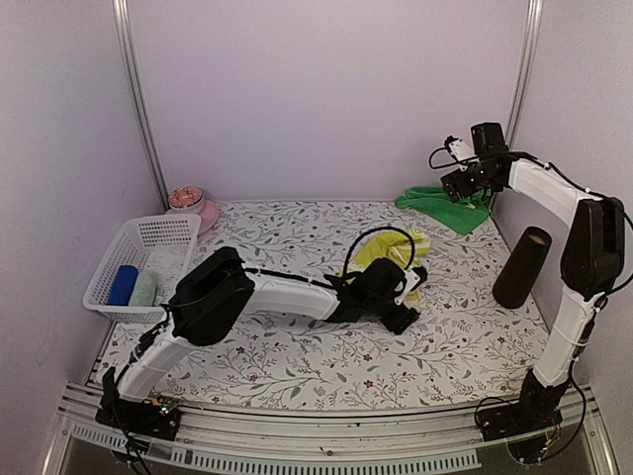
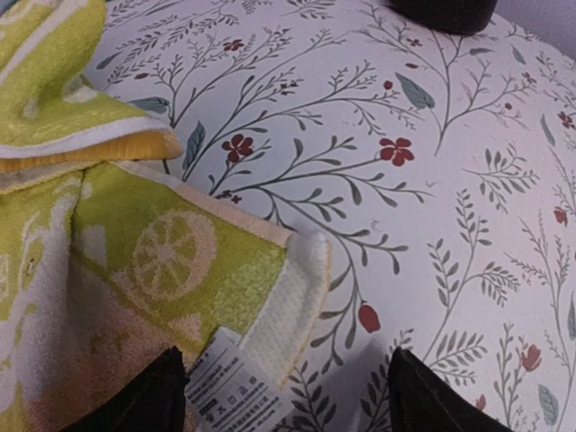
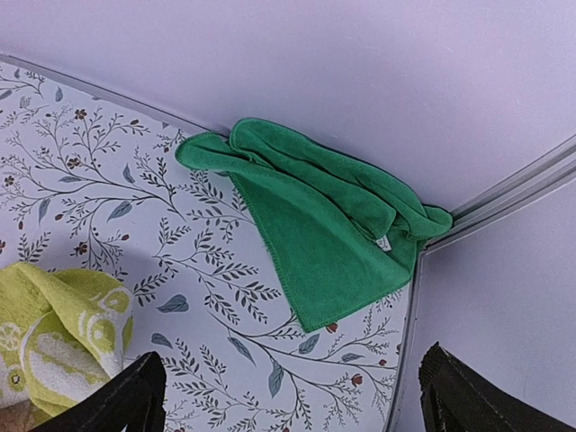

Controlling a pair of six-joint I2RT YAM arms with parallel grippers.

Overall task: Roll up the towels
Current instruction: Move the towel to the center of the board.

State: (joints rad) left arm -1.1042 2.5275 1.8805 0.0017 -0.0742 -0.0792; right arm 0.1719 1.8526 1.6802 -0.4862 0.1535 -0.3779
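The yellow-lime towel (image 1: 388,247) with pale lemon prints lies crumpled at the table's middle. My left gripper (image 1: 407,289) is low at the towel's near corner, open. In the left wrist view that towel (image 2: 162,261) has its white-edged corner and care label between the spread fingers of the left gripper (image 2: 292,407), the left finger over the cloth. The plain green towel (image 1: 444,208) lies bunched in the back right corner. My right gripper (image 1: 451,161) hangs open above it, holding nothing. In the right wrist view the green towel (image 3: 333,225) is beyond the right gripper (image 3: 301,405).
A white mesh basket (image 1: 117,259) at the left holds a blue roll (image 1: 123,285) and a pale roll (image 1: 145,288). A pink bowl (image 1: 194,209) sits behind it. A dark upright cylinder (image 1: 522,267) stands near the right arm. Walls close in the back and sides.
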